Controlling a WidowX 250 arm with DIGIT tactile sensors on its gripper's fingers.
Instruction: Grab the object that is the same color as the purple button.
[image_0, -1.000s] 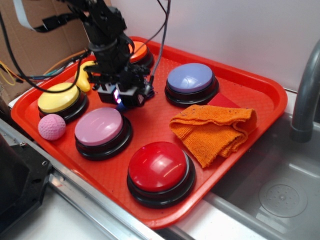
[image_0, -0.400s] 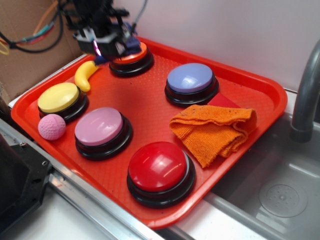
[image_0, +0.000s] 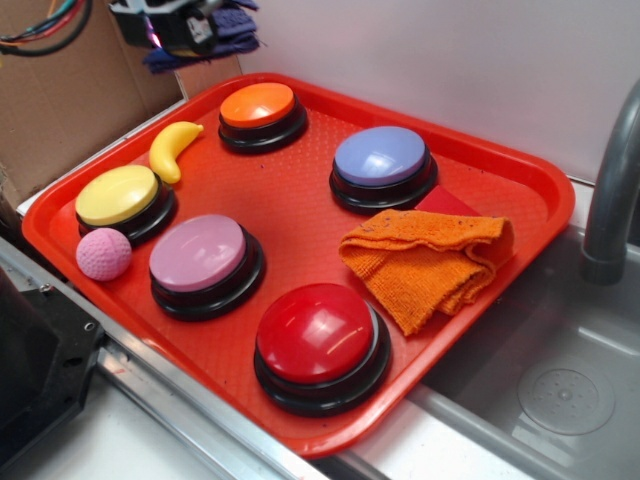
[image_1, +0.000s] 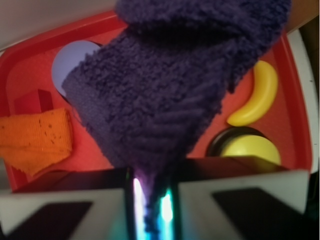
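Exterior view: the pincer (image_0: 190, 30) holds the dark purple rag (image_0: 215, 38) aloft over the red tray (image_0: 520, 180), which carries the purple button (image_0: 382, 157), orange cloth (image_0: 425, 262) and other buttons. Wrist view: fuzzy, ragged-edged rag (image_1: 165, 95) clamped between the jaws, hanging over the tray (image_1: 25, 55).

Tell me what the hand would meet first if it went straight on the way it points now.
The hand, shut on the purple rag, points down at the red tray. The hanging rag would likely touch the tray floor first, somewhere between the purple button and the banana; depth is unclear.
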